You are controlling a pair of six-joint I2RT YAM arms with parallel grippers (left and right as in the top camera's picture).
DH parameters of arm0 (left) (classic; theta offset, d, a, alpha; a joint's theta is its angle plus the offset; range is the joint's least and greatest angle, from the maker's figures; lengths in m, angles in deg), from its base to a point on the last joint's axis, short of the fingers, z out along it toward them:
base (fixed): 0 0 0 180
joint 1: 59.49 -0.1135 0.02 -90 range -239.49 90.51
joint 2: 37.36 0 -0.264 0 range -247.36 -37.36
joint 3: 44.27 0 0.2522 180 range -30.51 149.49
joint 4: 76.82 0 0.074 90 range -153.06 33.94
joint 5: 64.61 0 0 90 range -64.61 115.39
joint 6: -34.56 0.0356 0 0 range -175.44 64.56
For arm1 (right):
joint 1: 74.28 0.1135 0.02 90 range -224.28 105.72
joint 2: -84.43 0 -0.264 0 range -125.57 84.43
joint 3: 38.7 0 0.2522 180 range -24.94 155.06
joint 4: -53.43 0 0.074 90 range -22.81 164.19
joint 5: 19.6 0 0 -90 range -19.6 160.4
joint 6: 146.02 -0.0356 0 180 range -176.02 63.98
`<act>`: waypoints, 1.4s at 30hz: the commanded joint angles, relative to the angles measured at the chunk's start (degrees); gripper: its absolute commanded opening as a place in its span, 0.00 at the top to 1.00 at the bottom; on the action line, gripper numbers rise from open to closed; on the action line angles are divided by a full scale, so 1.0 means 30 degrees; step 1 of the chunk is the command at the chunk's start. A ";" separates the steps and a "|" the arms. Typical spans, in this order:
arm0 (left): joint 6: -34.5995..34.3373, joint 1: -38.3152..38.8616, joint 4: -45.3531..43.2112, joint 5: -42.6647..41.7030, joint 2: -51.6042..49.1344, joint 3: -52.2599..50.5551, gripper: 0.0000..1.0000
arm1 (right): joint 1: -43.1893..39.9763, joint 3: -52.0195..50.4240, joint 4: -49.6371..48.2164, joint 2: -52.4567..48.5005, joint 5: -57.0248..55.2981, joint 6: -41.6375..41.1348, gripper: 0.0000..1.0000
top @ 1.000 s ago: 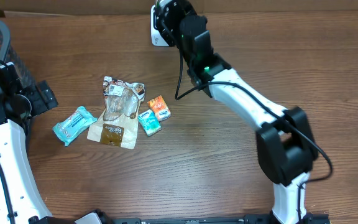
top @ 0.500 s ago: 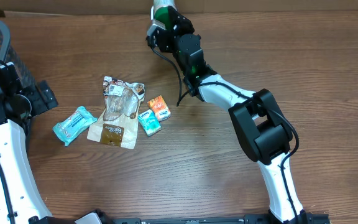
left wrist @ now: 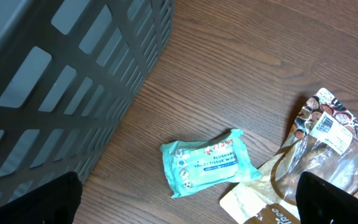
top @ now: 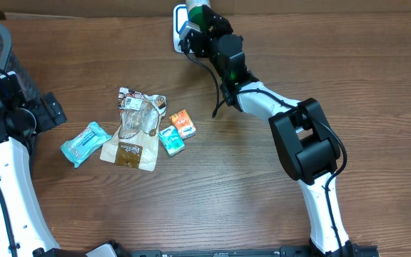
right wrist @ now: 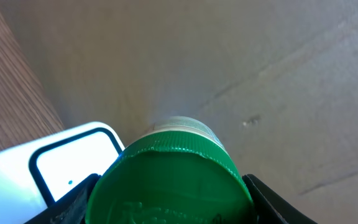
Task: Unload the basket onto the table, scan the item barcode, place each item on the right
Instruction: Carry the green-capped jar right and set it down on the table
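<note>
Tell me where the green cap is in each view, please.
Overhead: the green cap is at the top edge, a little left of the middle.
Left wrist: not in it.
Right wrist: the cap fills the bottom centre.
Shared landmark: the white scanner lies just left of the cap in the overhead and right wrist views.

The right arm is now folded, its elbow drawn in from far out on the right. The right gripper sits slightly further right than half a second ago. The green-capped bottle in it now shows in the overhead view, with the scanner partly uncovered beside it.
</note>
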 commanded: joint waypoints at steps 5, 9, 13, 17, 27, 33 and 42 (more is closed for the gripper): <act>-0.0131 -0.0226 -0.0087 0.0270 0.0248 0.0066 0.00 | 0.0532 0.0299 -0.0372 0.0007 0.0291 -0.0022 0.63; -0.0124 -0.0226 -0.0087 0.0262 0.0248 0.0066 0.00 | 0.0794 0.0299 -0.0393 0.0233 0.0299 -0.2106 0.62; -0.0131 -0.0226 -0.0087 0.0262 0.0248 0.0066 0.00 | 0.1180 0.0299 -0.0080 0.1064 0.0284 -0.4750 0.57; -0.0131 -0.0226 -0.0087 0.0270 0.0248 0.0066 0.00 | 0.1530 0.0299 0.2164 0.2565 0.0466 -0.7184 0.56; -0.0124 -0.0226 -0.0087 0.0262 0.0248 0.0066 0.00 | 0.1049 0.0299 1.2772 0.8131 0.8903 -1.5023 0.52; -0.0131 -0.0226 -0.0087 0.0270 0.0240 0.0066 0.00 | 0.0044 0.0299 2.0043 0.9398 1.1220 -1.4943 0.54; -0.0124 -0.0226 -0.0087 0.0270 0.0240 0.0066 0.00 | -0.1392 0.0124 3.0294 0.9340 0.3650 -1.2604 0.53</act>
